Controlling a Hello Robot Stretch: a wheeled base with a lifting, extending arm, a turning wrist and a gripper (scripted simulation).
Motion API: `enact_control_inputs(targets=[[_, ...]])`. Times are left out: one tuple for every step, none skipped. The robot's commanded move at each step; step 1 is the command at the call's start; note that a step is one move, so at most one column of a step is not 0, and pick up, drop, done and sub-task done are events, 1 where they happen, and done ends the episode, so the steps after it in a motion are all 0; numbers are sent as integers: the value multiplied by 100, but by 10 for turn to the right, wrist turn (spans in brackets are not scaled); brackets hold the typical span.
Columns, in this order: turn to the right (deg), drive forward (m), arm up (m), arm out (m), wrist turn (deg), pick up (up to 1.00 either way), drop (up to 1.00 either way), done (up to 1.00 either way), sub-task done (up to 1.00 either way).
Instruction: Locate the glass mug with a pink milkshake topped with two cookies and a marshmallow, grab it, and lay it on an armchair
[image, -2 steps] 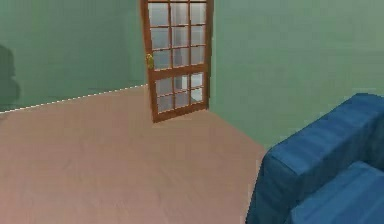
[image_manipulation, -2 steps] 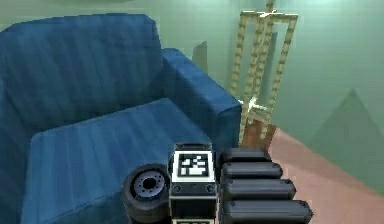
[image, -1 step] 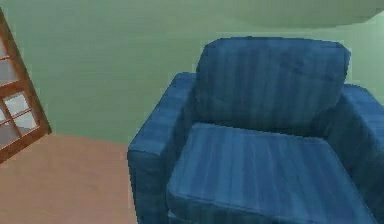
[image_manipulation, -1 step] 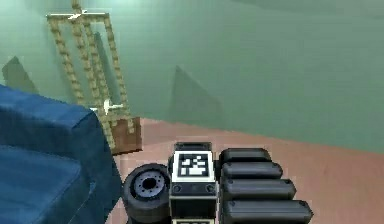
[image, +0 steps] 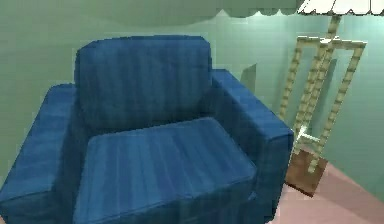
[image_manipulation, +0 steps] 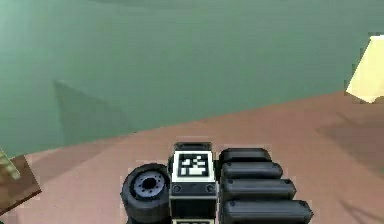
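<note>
Blue armchair (image: 150, 130) close ahead, seat bare: mug not yet laid on it. Where milkshake mug is, cannot tell. Gripper (image_manipulation: 148, 190) low at arm side view's bottom, its far end not readable, so cannot tell if it holds anything. Left to do, I judge: bring mug over seat, lay it down. Wooden floor lamp (image: 322, 70) just beside armchair; green wall (image_manipulation: 150, 60) behind. Nothing blocks seat.

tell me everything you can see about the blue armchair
The armchair is deep blue, with faint stripes like woven fabric. It has a tall squarish back, a broad seat cushion and two thick padded arms. It stands upright before a green wall, angled slightly in the forward view. A pale wooden stand rises close by its arm at the view's right; whether they touch cannot be told.
</note>
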Motion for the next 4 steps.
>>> enact_control_inputs(targets=[[-450, 0, 0, 0, 0, 0, 0, 0, 0], [-450, 0, 0, 0, 0, 0, 0, 0, 0], [-150, 0, 0, 0, 0, 0, 0, 0, 0], [450, 0, 0, 0, 0, 0, 0, 0, 0]])
